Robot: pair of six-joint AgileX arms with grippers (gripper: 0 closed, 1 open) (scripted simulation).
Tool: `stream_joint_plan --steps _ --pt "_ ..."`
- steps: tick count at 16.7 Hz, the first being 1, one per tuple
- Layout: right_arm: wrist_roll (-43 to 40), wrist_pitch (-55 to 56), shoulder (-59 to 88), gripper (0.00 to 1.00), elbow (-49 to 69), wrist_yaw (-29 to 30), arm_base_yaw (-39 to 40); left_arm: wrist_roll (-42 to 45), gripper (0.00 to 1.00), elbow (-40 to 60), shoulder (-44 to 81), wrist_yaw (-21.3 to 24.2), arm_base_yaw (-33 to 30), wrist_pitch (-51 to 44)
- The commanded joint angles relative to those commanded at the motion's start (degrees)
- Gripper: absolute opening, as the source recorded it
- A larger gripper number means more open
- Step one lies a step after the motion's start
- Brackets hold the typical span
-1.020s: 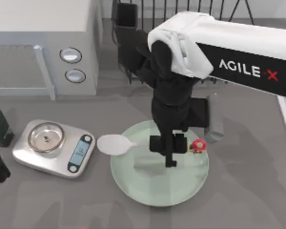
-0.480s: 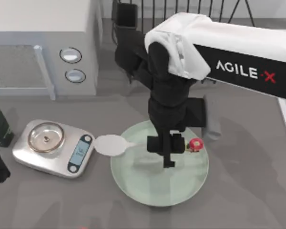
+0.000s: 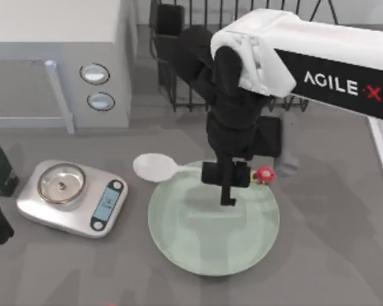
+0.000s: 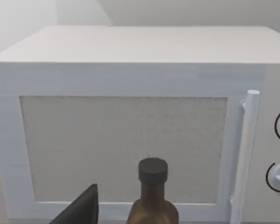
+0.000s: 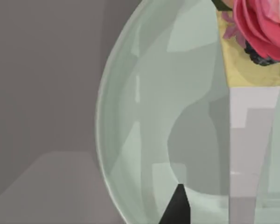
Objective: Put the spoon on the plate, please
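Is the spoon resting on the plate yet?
Not yet. The right end effector holds the spoon above the plate; its bowl overhangs the left rim.

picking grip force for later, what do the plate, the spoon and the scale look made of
The plate: glossy pale green, opaque in the right wrist view, so likely glass or glazed ceramic. The spoon: matte white bowl, probably plastic or ceramic; its pink-and-yellow ornament looks moulded and painted. The scale: brushed silver body with a shiny round pan, apparently metal. The right gripper hovers over the plate at the spoon's handle.
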Motion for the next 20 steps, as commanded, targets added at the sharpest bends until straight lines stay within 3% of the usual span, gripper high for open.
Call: stream_joint_plan --steps 20 --pt "-1.04 2.74 3.66 0.00 -5.05 -2.91 3.60 0.00 1.00 0.00 0.00 0.00 0.00 0.00"
